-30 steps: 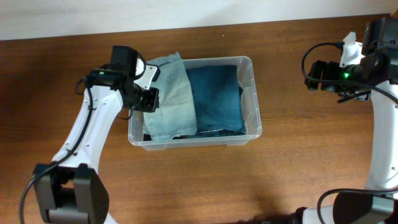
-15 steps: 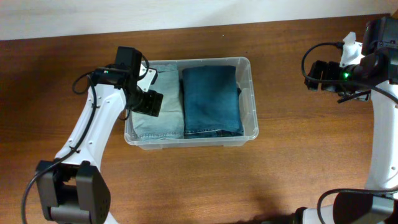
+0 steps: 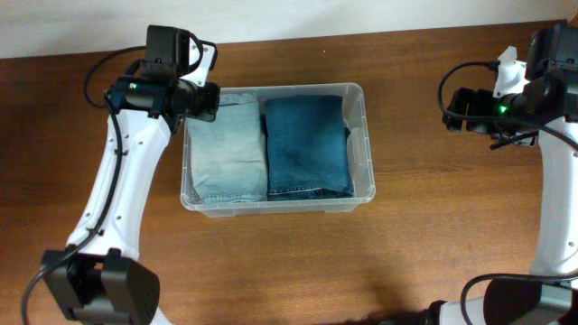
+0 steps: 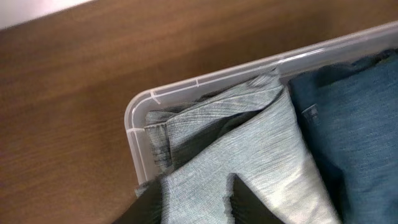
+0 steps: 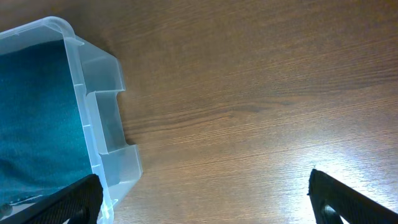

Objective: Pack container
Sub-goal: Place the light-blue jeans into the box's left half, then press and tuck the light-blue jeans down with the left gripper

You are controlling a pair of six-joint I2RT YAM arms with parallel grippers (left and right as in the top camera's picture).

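Note:
The container [image 3: 368,144] is a clear plastic bin in the middle of the table. Folded light blue jeans [image 3: 230,153] lie in its left half and folded dark blue jeans [image 3: 305,144] in its right half. My left gripper [image 3: 206,101] hovers over the bin's back left corner, open, with nothing in it. In the left wrist view its fingers [image 4: 196,202] are spread above the light jeans [image 4: 261,143], beside the bin's rim [image 4: 205,79]. My right gripper [image 3: 461,108] is wide open and empty over bare table right of the bin; its wrist view [image 5: 205,205] shows the bin's end wall [image 5: 99,106].
The table is brown wood [image 3: 271,262] with a pale wall along its far edge [image 3: 271,18]. The right arm's body and cable [image 3: 542,81] stand at the far right. The left arm reaches in from the front left [image 3: 117,208].
The light jeans, earlier askew over the bin's back rim, now lie flat inside. The bin slid slightly left. My left gripper moved up and back to the back left corner. The right arm stayed still.

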